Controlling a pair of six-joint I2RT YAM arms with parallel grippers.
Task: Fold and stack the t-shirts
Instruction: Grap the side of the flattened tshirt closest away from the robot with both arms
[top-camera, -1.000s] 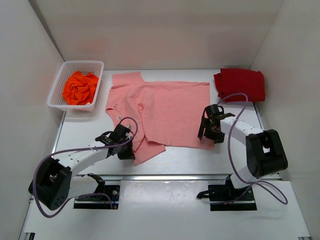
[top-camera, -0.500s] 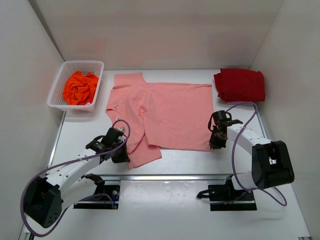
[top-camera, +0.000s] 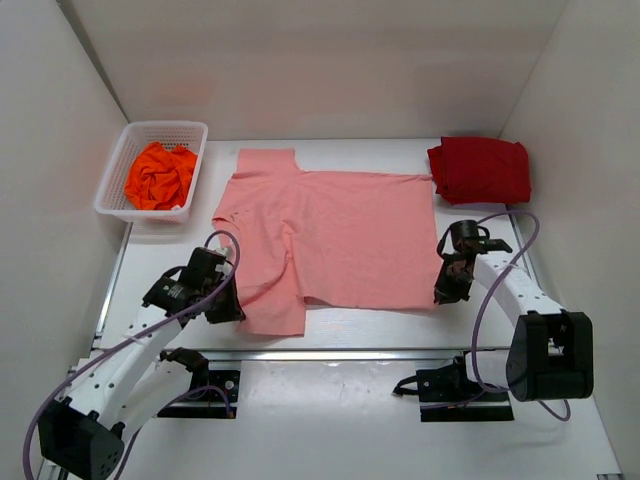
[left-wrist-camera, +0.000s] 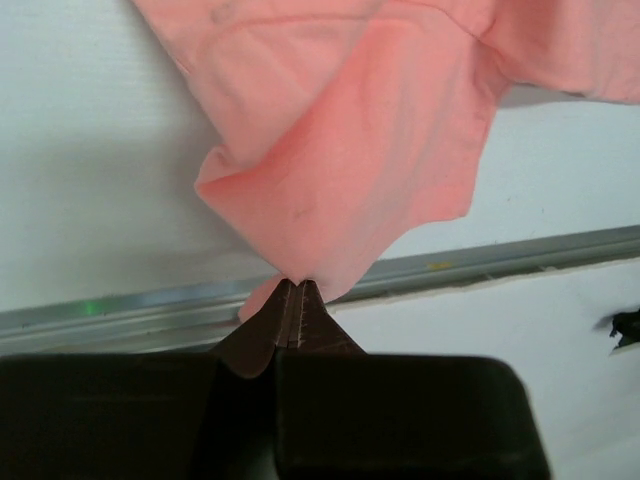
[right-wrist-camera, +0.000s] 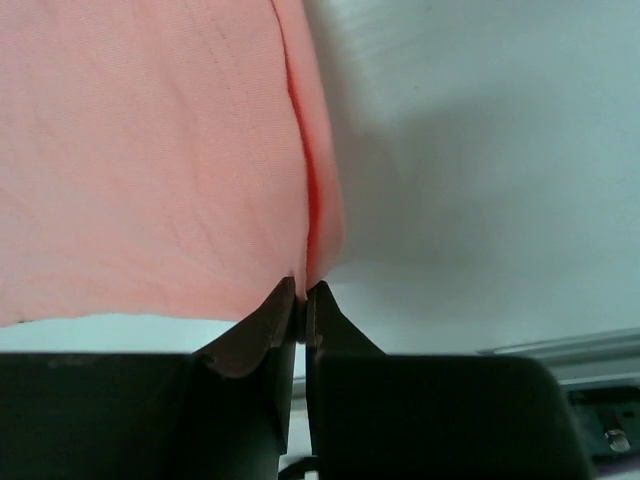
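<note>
While in both hands (top-camera: 231, 311) (top-camera: 441, 296), salmon-pink t-shirt (top-camera: 340, 235)

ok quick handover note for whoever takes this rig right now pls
Left claw: shut on the salmon-pink shirt, at its near-left edge.
Right claw: shut on the same shirt, at its near-right corner.
The salmon-pink shirt lies spread out mid-table. Dark red shirt looks folded at the far right. Orange shirt sits crumpled in the white basket.
Done: one shirt apparently folded.
To do: fold the salmon-pink, fold the orange, stack all three.
</note>
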